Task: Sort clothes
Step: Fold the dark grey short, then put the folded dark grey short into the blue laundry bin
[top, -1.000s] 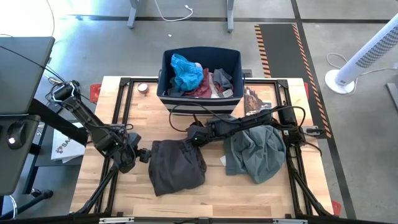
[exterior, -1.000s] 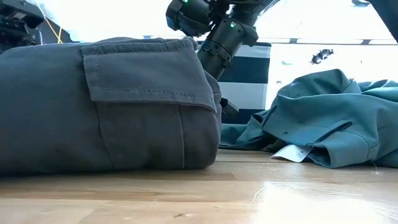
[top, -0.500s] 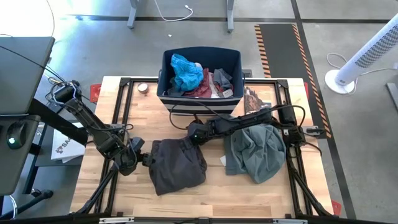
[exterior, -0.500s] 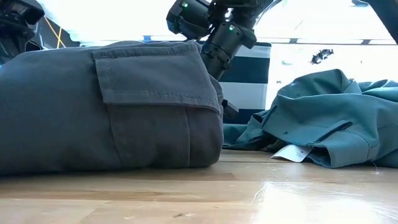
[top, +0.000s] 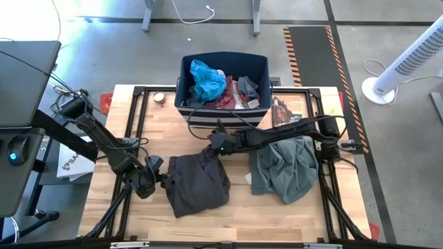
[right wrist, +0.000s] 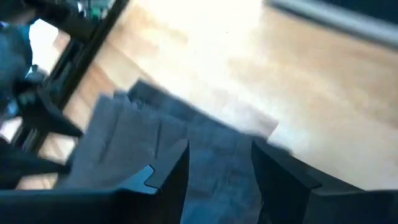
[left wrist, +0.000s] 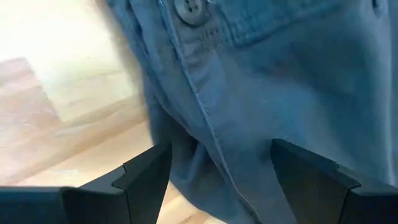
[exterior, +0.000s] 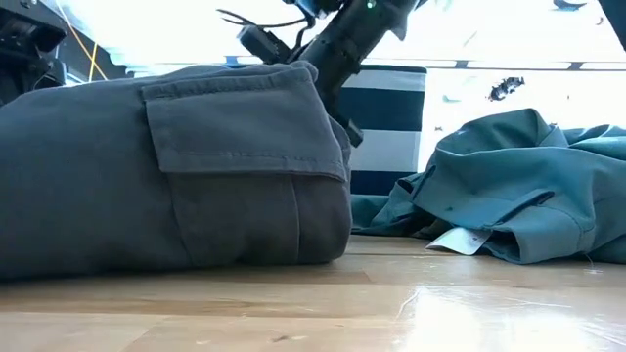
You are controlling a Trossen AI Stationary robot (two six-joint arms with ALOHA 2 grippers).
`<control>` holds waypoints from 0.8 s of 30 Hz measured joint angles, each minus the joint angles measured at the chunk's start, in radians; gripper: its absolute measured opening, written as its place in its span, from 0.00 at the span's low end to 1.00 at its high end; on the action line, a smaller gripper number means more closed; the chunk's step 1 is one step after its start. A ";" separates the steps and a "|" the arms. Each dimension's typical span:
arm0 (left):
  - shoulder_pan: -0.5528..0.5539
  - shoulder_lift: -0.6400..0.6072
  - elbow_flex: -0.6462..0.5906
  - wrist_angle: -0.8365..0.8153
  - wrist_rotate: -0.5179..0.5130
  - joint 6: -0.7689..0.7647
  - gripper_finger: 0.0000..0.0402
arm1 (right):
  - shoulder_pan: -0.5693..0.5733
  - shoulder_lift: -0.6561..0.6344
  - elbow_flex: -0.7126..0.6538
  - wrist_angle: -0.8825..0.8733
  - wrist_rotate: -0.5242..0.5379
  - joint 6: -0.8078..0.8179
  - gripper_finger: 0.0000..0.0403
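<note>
The dark grey-brown trousers (top: 197, 181) lie folded in a heap on the table's near middle, and they fill the left of the low view (exterior: 176, 176). My left gripper (top: 161, 178) is open at their left edge, and the edge with a button (left wrist: 189, 9) lies between its fingers (left wrist: 214, 174). My right gripper (top: 210, 151) hovers open just above the trousers' far right corner (right wrist: 214, 168). The grey-green shirt (top: 285, 168) lies crumpled to the right. Blue and maroon pieces (top: 208, 79) sit in the navy bin (top: 185, 104). My left gripper stands with one finger on either side of the trousers' left edge (left wrist: 205, 124), slanting down from the table's left. Whether the fingers touch the cloth I cannot tell.
The striped navy bin (exterior: 391, 108) stands at the table's far middle. A small round thing (top: 159, 97) and a printed card (top: 282, 111) lie beside it. A white tag (top: 247, 178) lies between trousers and shirt. Black frame rails (top: 135, 117) run along the table's sides.
My right gripper has risen off the trousers' far right corner and tipped a little. My left gripper has crept toward the trousers' left edge and slightly down. The trousers' top has settled a bit lower.
</note>
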State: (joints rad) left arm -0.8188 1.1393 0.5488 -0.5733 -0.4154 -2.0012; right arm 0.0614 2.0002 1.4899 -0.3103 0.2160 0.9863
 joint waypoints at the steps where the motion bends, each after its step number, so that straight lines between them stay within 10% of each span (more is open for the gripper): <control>1: 0.000 0.015 0.000 0.012 0.004 0.004 0.68 | -0.002 -0.008 0.000 -0.005 0.012 0.000 0.42; 24: 0.060 0.287 0.007 0.136 0.069 0.065 0.68 | 0.156 -0.111 0.001 -0.248 -0.094 0.275 0.42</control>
State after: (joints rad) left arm -0.7583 1.4267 0.5560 -0.4372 -0.3465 -1.9359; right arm 0.2173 1.8893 1.4910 -0.5582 0.1223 1.2612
